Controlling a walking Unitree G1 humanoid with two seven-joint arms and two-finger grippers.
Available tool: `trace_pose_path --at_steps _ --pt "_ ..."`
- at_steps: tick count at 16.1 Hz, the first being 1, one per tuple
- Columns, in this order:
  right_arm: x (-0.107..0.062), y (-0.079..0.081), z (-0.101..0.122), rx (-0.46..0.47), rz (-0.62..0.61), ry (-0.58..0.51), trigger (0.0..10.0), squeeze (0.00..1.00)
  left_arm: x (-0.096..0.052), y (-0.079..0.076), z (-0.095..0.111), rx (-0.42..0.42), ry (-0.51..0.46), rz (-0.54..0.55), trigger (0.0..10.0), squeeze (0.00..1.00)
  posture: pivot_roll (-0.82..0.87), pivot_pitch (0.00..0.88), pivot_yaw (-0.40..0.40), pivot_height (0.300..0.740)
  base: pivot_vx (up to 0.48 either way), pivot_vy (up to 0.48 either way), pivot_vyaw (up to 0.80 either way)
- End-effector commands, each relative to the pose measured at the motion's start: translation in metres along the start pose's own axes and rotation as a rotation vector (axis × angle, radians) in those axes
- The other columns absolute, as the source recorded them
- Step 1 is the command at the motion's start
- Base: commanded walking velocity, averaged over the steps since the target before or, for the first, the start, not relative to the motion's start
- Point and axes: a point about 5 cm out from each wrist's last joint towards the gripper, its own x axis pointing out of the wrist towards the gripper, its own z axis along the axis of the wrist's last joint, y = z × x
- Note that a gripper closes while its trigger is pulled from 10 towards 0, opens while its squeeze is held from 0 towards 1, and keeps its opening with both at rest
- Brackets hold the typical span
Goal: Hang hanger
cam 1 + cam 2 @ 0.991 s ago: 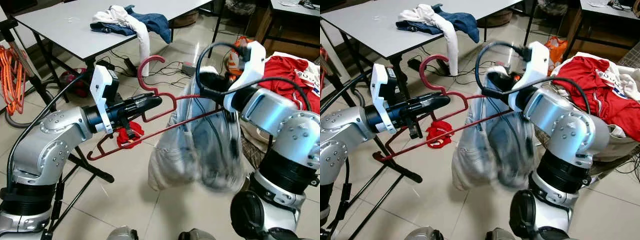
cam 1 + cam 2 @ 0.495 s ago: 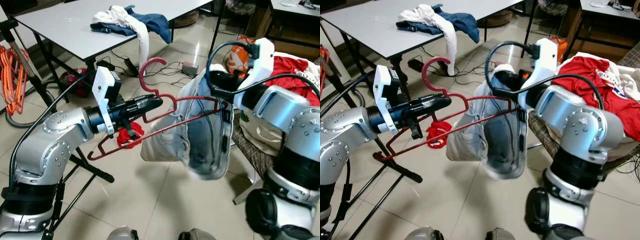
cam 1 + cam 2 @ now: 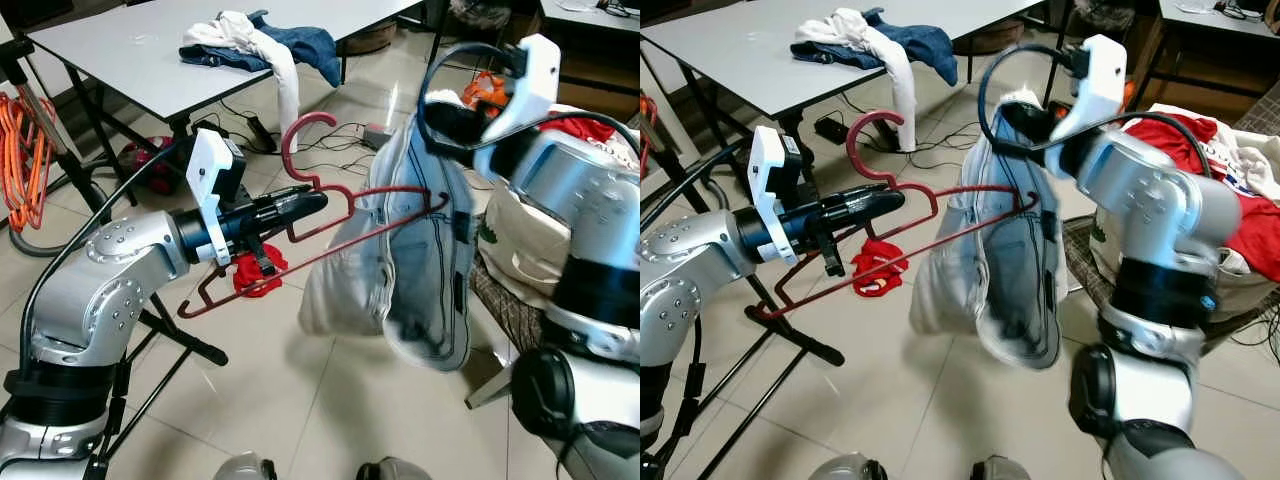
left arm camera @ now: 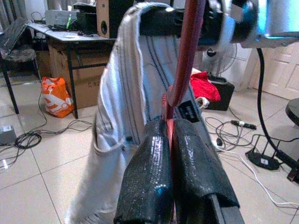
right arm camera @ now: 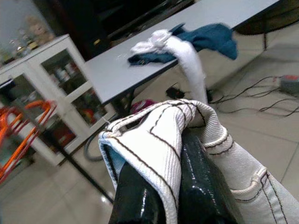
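The left gripper stays pinched on the red hanger, held level at 9 o'clock from the pale jeans. The right gripper, fingers clamped on the jeans' waistband, has risen toward 1 o'clock since a moment ago, so the jeans now hang longer. Beyond, at 11 o'clock, clothes lie on the grey table.

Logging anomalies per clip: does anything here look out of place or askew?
A red garment lies crumpled on the floor. The red hanger in the left gripper is tilted, with the pale jeans in the right gripper hanging behind one end, not on it.
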Motion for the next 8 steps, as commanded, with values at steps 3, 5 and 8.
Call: trace_pose_path --at_steps 3,5,8 --pt "0.010 0.024 0.028 0.061 0.049 -0.146 0.0 0.00 0.006 -0.001 0.000 0.017 0.000 -0.002 10.0 0.00 -0.10 0.000 -0.009 0.740 0.000 0.000 0.00" --pt "0.014 0.038 0.016 0.059 0.107 -0.115 0.0 0.00 0.008 -0.001 -0.002 0.014 0.001 0.014 10.0 0.00 -0.09 0.000 -0.012 0.740 0.000 0.000 0.00" --pt "0.014 0.041 -0.001 0.052 0.128 -0.060 0.0 0.00 0.008 0.005 -0.005 0.010 0.018 0.080 10.0 0.00 -0.09 0.000 -0.015 0.740 0.000 0.000 0.00"
